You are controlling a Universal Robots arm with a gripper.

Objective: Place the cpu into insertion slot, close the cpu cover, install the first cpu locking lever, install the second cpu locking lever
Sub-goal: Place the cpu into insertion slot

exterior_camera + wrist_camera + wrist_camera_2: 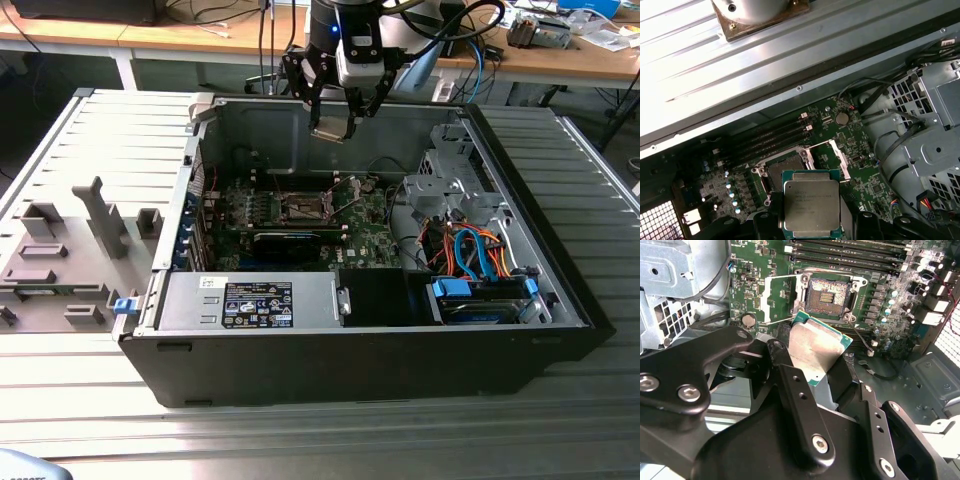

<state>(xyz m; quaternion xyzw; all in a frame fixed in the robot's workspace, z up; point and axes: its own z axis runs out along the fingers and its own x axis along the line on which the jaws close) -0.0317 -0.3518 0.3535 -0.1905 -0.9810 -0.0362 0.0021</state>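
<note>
My gripper [334,122] hangs above the open computer case, shut on the cpu [329,133], a flat square chip with a pale metal face. In both wrist views the cpu [817,347] [811,207] sits clamped between the black fingers [790,375], held in the air over the motherboard. The insertion slot [303,207] [827,292] [785,172] lies bare below it, dark in the middle with a silvery rim. The cpu cover [775,299] [834,156] is swung up and open beside the slot.
The black case [350,360] lies on a ribbed metal table. Inside are a power supply [250,300], a long black expansion card [290,243], a metal drive cage [455,180] and orange and blue cables [475,255]. A grey fixture [70,240] sits at the exterior view's left.
</note>
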